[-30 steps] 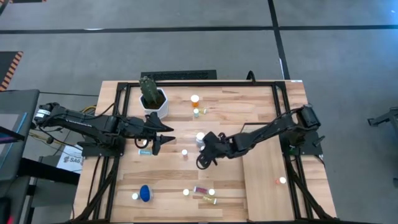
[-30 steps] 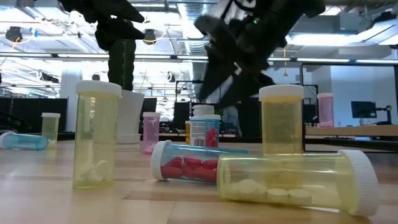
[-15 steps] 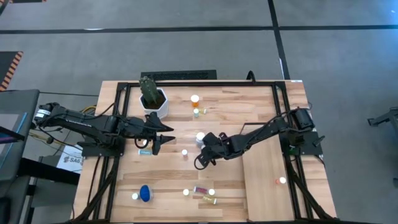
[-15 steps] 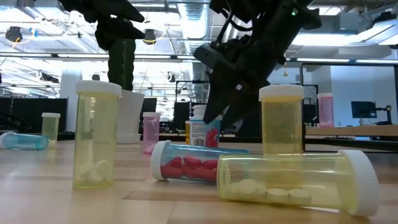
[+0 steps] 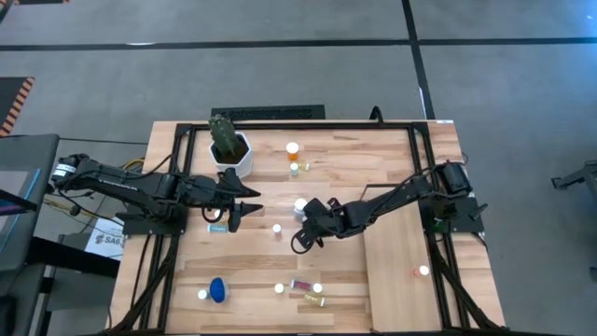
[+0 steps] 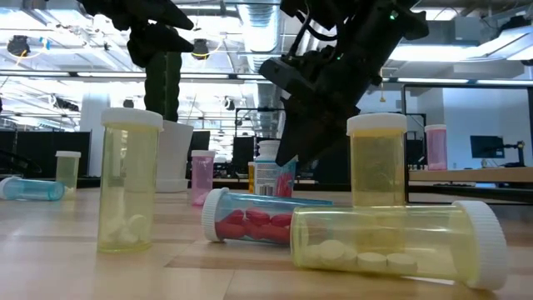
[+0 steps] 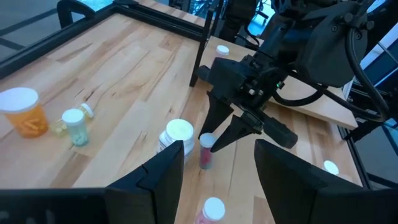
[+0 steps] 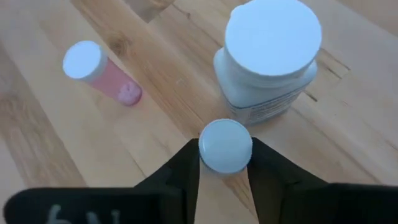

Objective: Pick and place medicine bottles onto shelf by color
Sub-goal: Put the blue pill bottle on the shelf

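Grey concrete floor surrounds the striped planked wooden tabletop (image 5: 345,168) in the high view, where the smooth pale plywood shelf (image 5: 396,271) lies at the right and carries one small white-capped bottle (image 5: 423,271). Other medicine bottles are scattered on the planks, too small there to tell their bodies apart, beside a white pot with a cactus (image 5: 230,149). The right gripper (image 5: 300,233) sits low near mid-table, next to a wide white-capped jar (image 5: 300,205); what it holds is hidden under the arm. The left gripper (image 5: 238,213) waits left of centre, just as in the earlier picture, while the right arm has drawn slightly leftward and down. In the low view, a dark arm hangs over a red-and-white labelled jar (image 6: 273,175), its fingertips down by the jar's top; a lying yellow-green bottle (image 6: 391,243) is cut off by nothing but blocks much behind it. In the left wrist view the left gripper's fingers (image 7: 168,171) stand apart and empty, and the right gripper's tips meet at a small pink vial (image 7: 206,149). In the right wrist view its fingers (image 8: 261,168) are clenched on that vial's white cap (image 8: 225,146), standing on the planks; earlier they were apart.
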Controlling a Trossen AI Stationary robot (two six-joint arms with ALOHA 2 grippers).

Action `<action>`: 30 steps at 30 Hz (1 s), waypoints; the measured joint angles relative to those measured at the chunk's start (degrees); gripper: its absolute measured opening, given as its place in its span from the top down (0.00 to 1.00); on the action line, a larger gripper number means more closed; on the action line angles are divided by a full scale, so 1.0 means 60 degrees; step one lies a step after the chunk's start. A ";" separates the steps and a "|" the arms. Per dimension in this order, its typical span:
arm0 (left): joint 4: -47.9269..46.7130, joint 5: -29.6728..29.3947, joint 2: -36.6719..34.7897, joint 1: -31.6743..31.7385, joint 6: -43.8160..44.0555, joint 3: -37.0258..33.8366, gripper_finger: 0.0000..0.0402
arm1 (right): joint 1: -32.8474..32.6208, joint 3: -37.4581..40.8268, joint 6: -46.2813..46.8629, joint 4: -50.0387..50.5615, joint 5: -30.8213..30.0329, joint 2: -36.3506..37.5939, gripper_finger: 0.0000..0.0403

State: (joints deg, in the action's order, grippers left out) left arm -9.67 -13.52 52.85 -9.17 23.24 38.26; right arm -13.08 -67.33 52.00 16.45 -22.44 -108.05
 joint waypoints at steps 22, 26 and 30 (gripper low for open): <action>0.0049 -0.0144 -0.0006 0.0000 0.0020 0.0000 0.54 | -0.2643 0.0000 -0.0202 0.2272 0.0549 0.2755 0.66; 0.0145 -0.0317 -0.0006 -0.0001 0.0031 0.0000 0.54 | -0.3682 0.0000 -0.0192 0.2733 0.0539 0.3045 0.65; 0.0384 -0.0383 -0.0006 0.0000 0.0031 0.0000 0.54 | -0.4570 0.0000 -0.0165 0.3062 0.0502 0.3257 0.66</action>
State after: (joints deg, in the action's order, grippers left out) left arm -7.36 -15.82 52.82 -9.17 23.42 38.26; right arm -40.50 -67.33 51.01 34.82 -19.43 -88.51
